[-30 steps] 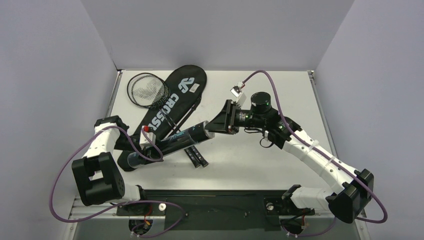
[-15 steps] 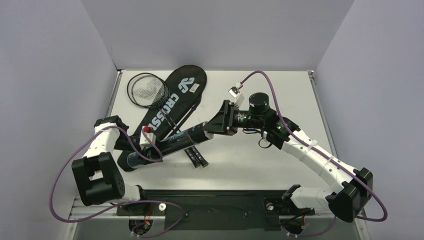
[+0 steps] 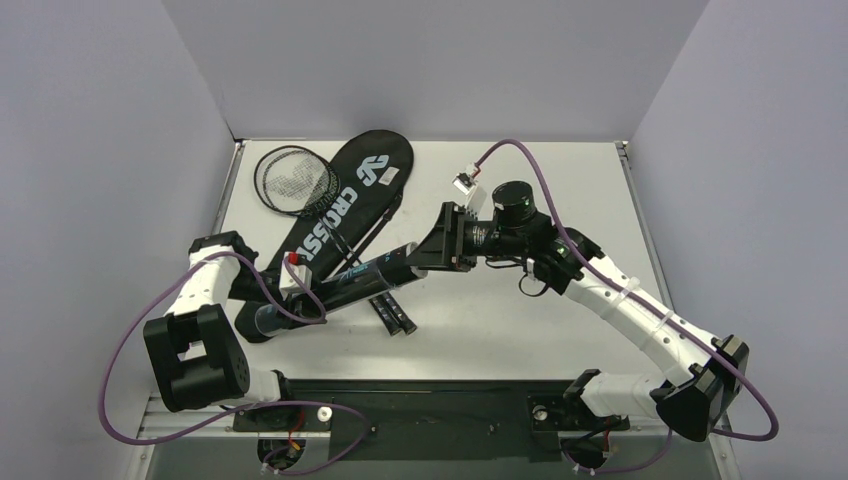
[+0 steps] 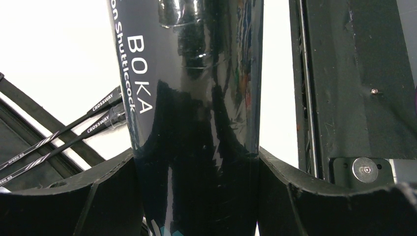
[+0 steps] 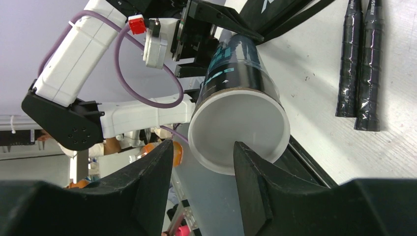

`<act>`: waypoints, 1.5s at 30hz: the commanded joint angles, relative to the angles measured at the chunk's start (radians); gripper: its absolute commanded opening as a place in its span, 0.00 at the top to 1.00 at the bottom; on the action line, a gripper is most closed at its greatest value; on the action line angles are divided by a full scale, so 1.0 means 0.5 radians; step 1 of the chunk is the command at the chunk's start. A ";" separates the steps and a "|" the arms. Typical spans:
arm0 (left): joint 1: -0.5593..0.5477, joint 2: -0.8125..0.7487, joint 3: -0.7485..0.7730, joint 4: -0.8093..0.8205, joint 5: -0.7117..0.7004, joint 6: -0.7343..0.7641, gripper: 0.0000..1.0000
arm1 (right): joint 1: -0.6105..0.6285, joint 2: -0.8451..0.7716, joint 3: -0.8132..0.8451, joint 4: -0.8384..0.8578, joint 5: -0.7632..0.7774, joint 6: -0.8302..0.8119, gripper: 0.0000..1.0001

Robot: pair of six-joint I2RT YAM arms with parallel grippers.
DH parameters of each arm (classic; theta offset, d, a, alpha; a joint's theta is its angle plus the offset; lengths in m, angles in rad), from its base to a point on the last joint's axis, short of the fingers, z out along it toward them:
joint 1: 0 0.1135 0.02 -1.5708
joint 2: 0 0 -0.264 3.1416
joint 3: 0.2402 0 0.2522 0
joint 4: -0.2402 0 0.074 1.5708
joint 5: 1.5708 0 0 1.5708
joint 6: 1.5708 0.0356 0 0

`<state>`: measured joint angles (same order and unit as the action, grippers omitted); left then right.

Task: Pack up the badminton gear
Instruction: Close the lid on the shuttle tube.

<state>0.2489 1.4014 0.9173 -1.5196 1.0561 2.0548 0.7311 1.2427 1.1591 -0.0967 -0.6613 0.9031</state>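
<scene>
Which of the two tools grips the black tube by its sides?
The left tool: it clamps the black tube on both sides. The right tool stands open at its end.

Robotics lab cell: bare lilac walls (image 3: 430, 60) around a white table (image 3: 520, 330), purple-cabled left arm (image 3: 200, 290) and right arm (image 3: 640, 315)

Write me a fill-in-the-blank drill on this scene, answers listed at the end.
The tube, held by the left gripper, bears the word ____. The right gripper stands ____ at the tube's mouth. That mouth's lining is ____. ____ racket grips lie on the table.
Missing: BOKA, open, white, two.
</scene>
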 commanded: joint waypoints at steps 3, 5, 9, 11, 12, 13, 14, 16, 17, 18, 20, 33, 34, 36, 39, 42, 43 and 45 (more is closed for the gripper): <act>-0.020 -0.028 0.046 -0.165 0.136 0.048 0.89 | 0.025 -0.014 0.128 -0.127 0.049 -0.109 0.57; -0.022 -0.027 0.045 -0.164 0.134 0.045 0.89 | 0.025 -0.016 0.131 -0.113 0.049 -0.095 0.57; -0.023 -0.027 0.043 -0.164 0.133 0.042 0.89 | 0.028 -0.012 0.148 -0.065 0.037 -0.068 0.57; -0.024 -0.028 0.042 -0.164 0.133 0.041 0.89 | 0.031 -0.008 0.160 -0.044 0.031 -0.057 0.57; -0.025 -0.029 0.039 -0.164 0.134 0.041 0.89 | 0.035 -0.006 0.166 -0.040 0.031 -0.052 0.57; -0.025 -0.030 0.038 -0.164 0.134 0.041 0.89 | 0.036 -0.001 0.173 -0.028 0.027 -0.049 0.57; -0.026 -0.030 0.036 -0.164 0.134 0.041 0.89 | 0.036 0.002 0.178 -0.024 0.028 -0.048 0.57; -0.027 -0.029 0.034 -0.164 0.132 0.039 0.89 | 0.037 0.007 0.190 -0.014 0.024 -0.045 0.57; -0.026 -0.029 0.034 -0.164 0.131 0.040 0.89 | 0.039 0.011 0.198 -0.001 0.021 -0.040 0.57; -0.028 -0.029 0.034 -0.164 0.131 0.040 0.89 | 0.040 0.013 0.201 0.007 0.020 -0.033 0.57; -0.028 -0.030 0.036 -0.164 0.130 0.039 0.89 | 0.042 0.027 0.213 0.027 0.012 -0.022 0.57; -0.028 -0.025 0.048 -0.164 0.133 0.037 0.89 | 0.085 0.082 0.212 0.099 -0.002 0.027 0.57; -0.028 -0.023 0.050 -0.164 0.133 0.037 0.89 | 0.091 0.089 0.211 0.100 -0.005 0.030 0.57; -0.028 -0.022 0.052 -0.164 0.134 0.035 0.89 | 0.101 0.097 0.206 0.109 -0.007 0.035 0.57; -0.027 -0.018 0.057 -0.164 0.135 0.036 0.89 | 0.126 0.108 0.193 0.136 -0.004 0.049 0.57; -0.031 -0.011 0.059 -0.162 0.138 0.033 0.89 | 0.151 0.134 0.203 0.130 0.005 0.040 0.57; -0.031 -0.011 0.059 -0.163 0.138 0.032 0.89 | 0.161 0.141 0.210 0.111 0.010 0.034 0.57; -0.031 -0.012 0.059 -0.165 0.135 0.035 0.89 | 0.171 0.155 0.220 0.066 0.024 0.008 0.57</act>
<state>0.2413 1.4017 0.9173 -1.5177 1.0386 2.0544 0.7856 1.2839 1.2388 -0.0666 -0.6430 0.9184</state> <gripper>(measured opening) 0.749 0.427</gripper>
